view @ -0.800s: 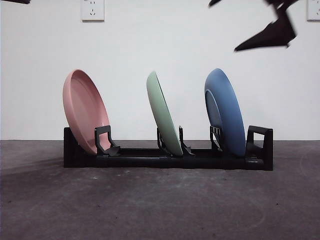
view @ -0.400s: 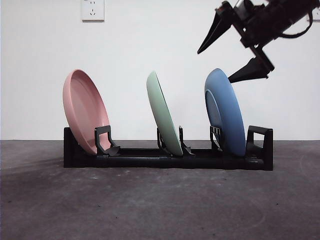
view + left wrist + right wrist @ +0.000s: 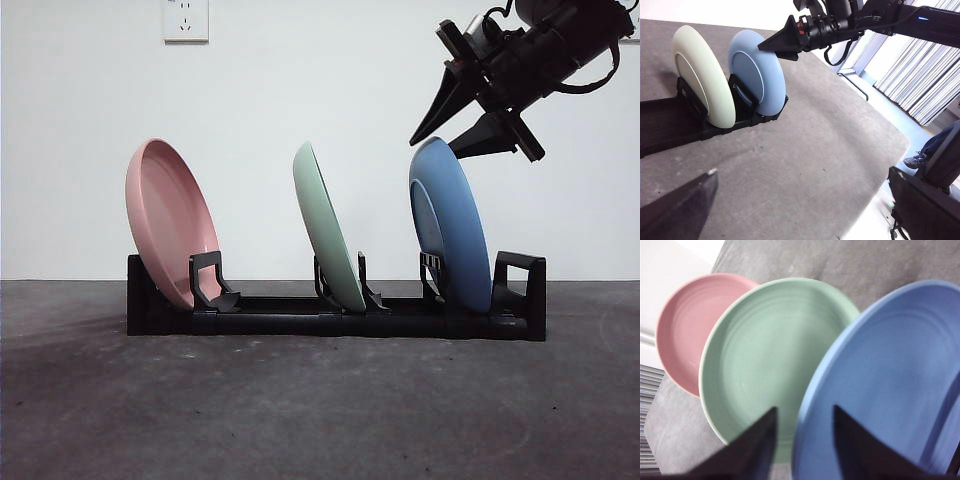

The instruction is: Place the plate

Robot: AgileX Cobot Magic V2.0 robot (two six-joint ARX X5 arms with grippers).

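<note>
Three plates stand on edge in a black rack: a pink plate at the left, a green plate in the middle, a blue plate at the right. My right gripper hangs open just above the blue plate's top rim. In the right wrist view the blue plate has its rim running between the jaws of that gripper, with no contact visible. The left gripper waits open and empty, high over the table, in front of the rack.
A wall socket sits high on the white wall behind. The left wrist view shows the table's edge to the side of the rack, with floor beyond. Bare grey tabletop lies in front of the rack.
The right gripper came down from the upper right corner to the blue plate's top rim, and its jaws narrowed while staying open. The plates and rack have not moved.
</note>
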